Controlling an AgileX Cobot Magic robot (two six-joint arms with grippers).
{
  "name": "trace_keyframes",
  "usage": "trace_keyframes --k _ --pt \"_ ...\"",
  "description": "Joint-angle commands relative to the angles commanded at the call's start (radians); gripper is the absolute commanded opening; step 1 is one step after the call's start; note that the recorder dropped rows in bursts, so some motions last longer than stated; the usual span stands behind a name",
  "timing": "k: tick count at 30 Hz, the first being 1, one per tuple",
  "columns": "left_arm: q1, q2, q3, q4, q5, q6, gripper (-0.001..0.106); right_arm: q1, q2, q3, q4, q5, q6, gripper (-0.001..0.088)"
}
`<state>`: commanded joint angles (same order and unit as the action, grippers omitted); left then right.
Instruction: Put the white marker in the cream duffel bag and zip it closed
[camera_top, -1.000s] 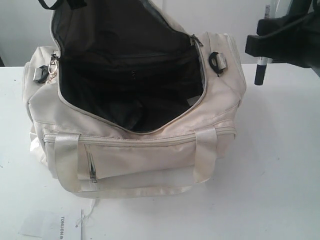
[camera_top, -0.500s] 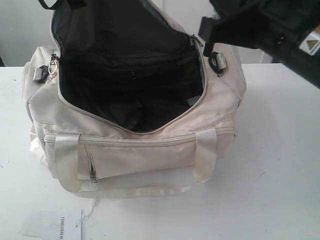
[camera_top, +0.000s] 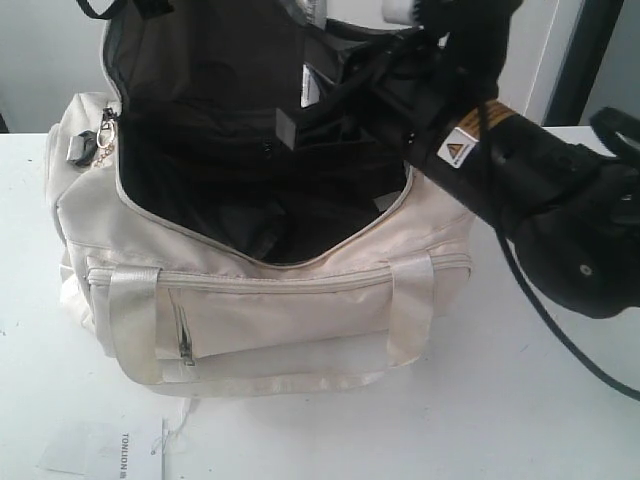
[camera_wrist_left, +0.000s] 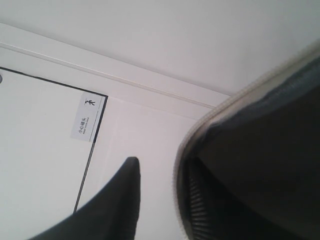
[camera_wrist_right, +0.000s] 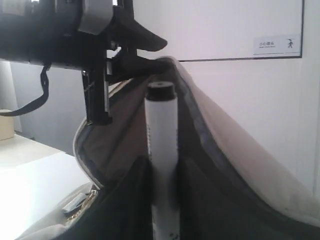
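Exterior view: a large cream fabric duffel bag (camera_top: 300, 310) sat on a white table (camera_top: 560, 420), top flap up, dark lining exposed. The black right arm (camera_top: 520, 200) crossed the bag's right end and hid it. The right gripper (camera_top: 298, 108) hung over the opening. A printed paper tag (camera_top: 110, 447) lay at the table's front.

Right wrist view: the right gripper pinched a slim white-barrelled marker pen (camera_wrist_right: 161, 145) upright, dark end up, above the open bag, just beside the flap. The left gripper (camera_wrist_right: 150, 52) was clamped on the flap's edge. A wall sign (camera_wrist_right: 276, 44) hung behind.

Left wrist view: one dark finger (camera_wrist_left: 120, 200) showed beside the flap's zipper rim (camera_wrist_left: 200, 125); the other showed against the dark lining.
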<state>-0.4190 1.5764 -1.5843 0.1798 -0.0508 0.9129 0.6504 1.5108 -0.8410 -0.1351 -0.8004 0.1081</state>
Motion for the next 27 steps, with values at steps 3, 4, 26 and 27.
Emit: trace_keyframes --k 3,4,26,27 --pt "0.0 0.0 0.0 0.0 0.0 0.0 0.037 0.006 0.033 -0.032 -0.002 0.002 0.0 0.0161" --pt "0.0 0.0 0.0 0.0 0.0 0.0 0.037 0.006 0.041 -0.038 -0.002 0.004 0.0 0.0219" --pt "0.0 0.0 0.0 0.0 0.0 0.002 0.037 0.009 -0.106 -0.045 -0.142 0.56 0.287 0.0104" --pt "0.0 0.0 0.0 0.0 0.0 0.002 0.037 0.009 -0.139 -0.045 -0.142 0.649 0.289 0.0004"
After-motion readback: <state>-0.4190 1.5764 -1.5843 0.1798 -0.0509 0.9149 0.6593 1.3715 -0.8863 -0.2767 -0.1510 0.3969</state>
